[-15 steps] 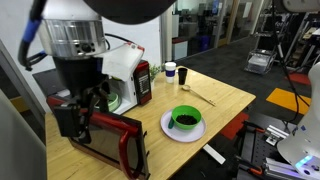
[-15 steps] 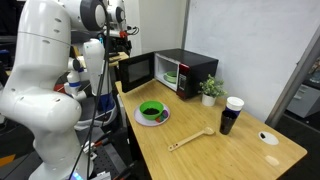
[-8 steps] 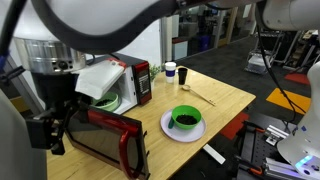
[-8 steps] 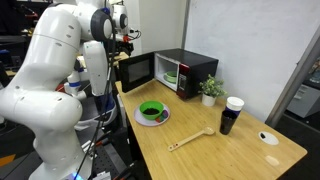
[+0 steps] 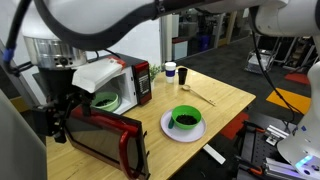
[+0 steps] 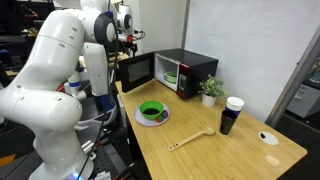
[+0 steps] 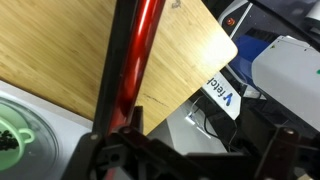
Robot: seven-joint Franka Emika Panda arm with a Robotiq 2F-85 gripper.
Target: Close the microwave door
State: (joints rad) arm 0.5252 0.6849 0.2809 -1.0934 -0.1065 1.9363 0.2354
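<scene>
The microwave (image 5: 128, 80) stands at the back of the wooden table, also in an exterior view (image 6: 192, 70). Its red-edged door (image 5: 105, 140) hangs wide open, also in an exterior view (image 6: 136, 72). My gripper (image 5: 62, 118) is just behind the door's outer face, near its hinged edge, also in an exterior view (image 6: 127, 42). In the wrist view the door's red edge (image 7: 135, 60) runs up from my left finger. My gripper (image 7: 190, 160) looks open, its dark fingers wide apart, with nothing between them.
A green bowl on a white plate (image 5: 185, 120) (image 6: 151, 111) sits in front of the microwave. A wooden spoon (image 6: 190, 140), a black cup (image 6: 230, 117), a potted plant (image 6: 210, 90) and a small white dish (image 6: 268, 138) stand further along. Something green (image 5: 105, 100) sits inside the microwave.
My arm has shifted behind the open door, first down and away, then back up a little. The door's angle looks the same.
</scene>
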